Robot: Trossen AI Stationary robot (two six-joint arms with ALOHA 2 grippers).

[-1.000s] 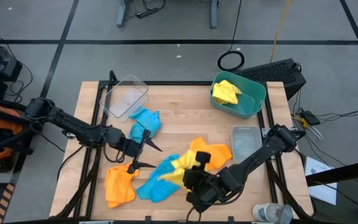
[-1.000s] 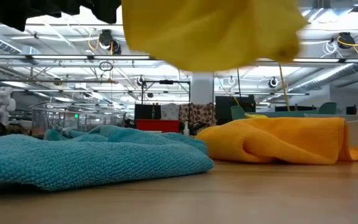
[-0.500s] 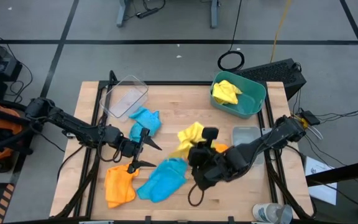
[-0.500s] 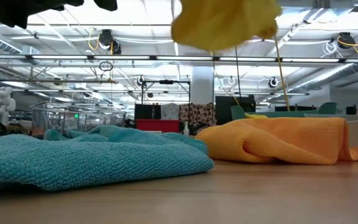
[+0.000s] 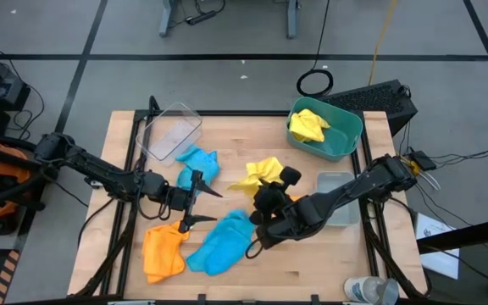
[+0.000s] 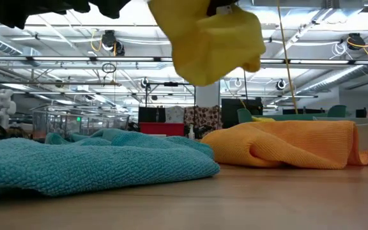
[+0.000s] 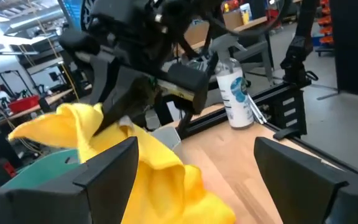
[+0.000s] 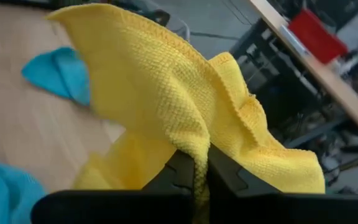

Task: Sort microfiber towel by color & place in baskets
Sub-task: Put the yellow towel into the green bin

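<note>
My right gripper (image 5: 268,188) is shut on a bright yellow towel (image 5: 261,174) above the table's middle. The towel also shows high up in the low view (image 6: 209,38). My left gripper (image 5: 210,207) is open and empty between a sky blue towel (image 5: 197,165) and an orange towel (image 5: 163,252). A second blue towel (image 5: 221,241) lies flat near the front. A second orange towel (image 6: 286,144) lies partly under my right arm. The other yellow towel (image 5: 307,125) lies in the teal basket (image 5: 346,140). The clear basket (image 5: 172,131) and the grey basket (image 5: 339,186) hold no towel. My right gripper pinches a bunched fold of the yellow towel (image 8: 194,149) between its two fingers. The towel is lifted clear of the table. Its loose ends spread slack beyond the fingertips, and in the low view they hang well above the other towels.
A spray bottle (image 5: 367,291) stands at the table's near right corner. Black rails run along the table's left and right sides. Bare wood shows between the clear basket and the teal basket.
My right gripper has lifted the yellow towel off the near blue towel. It has carried the towel toward the table's far edge and toward the teal basket. The yellow towel hangs clear. The blue towel stays flat and uncovered.
</note>
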